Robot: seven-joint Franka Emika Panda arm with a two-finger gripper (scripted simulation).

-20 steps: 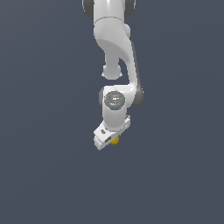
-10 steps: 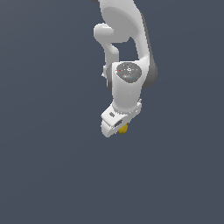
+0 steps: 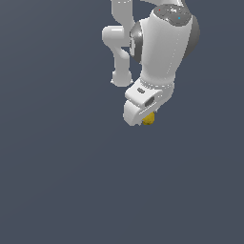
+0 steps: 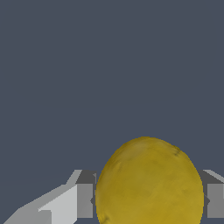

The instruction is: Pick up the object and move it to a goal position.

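The object is a small mustard-yellow ball-like lump [image 3: 148, 118]. It peeks out from under the white gripper head [image 3: 143, 104] in the exterior view, well above the grey floor. In the wrist view the lump [image 4: 148, 183] fills the space between the two grey fingers [image 4: 85, 200], which press on both its sides. My gripper [image 4: 146, 201] is shut on the lump. The fingertips are hidden in the exterior view behind the gripper head.
The white arm [image 3: 164, 43] reaches down from the upper part of the exterior view. A plain dark grey surface [image 3: 71, 181] lies all around. No goal marker shows.
The arm has carried the lump up and toward the exterior view's right, and now looks larger in the picture. The grip on the lump has stayed shut.
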